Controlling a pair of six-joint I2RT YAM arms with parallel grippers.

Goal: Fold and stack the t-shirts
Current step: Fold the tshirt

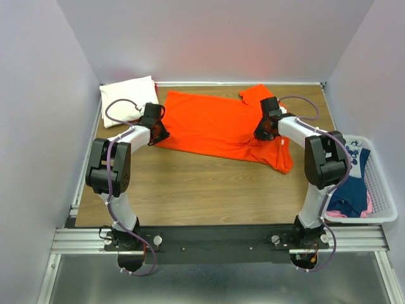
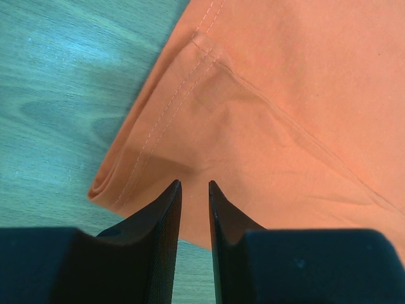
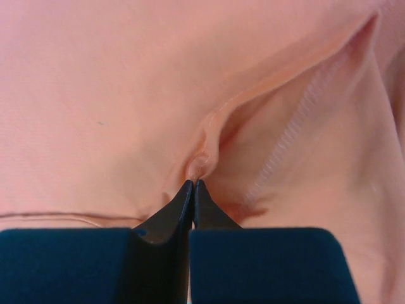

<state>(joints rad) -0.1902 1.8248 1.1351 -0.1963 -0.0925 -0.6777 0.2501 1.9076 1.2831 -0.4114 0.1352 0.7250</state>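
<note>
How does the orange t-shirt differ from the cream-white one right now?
The orange t-shirt lies spread out across the table's middle; the cream-white t-shirt sits folded compactly at the far left corner. The right gripper pinches a pucker of the orange t-shirt in its jaws; no gripper is at the cream-white t-shirt. Both are plain and rest on the wooden table.

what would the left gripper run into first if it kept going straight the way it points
The orange t-shirt: the left gripper points at its hemmed corner, and cloth shows in the narrow gap. Whether it touches yet is unclear; the table lies beneath.
</note>
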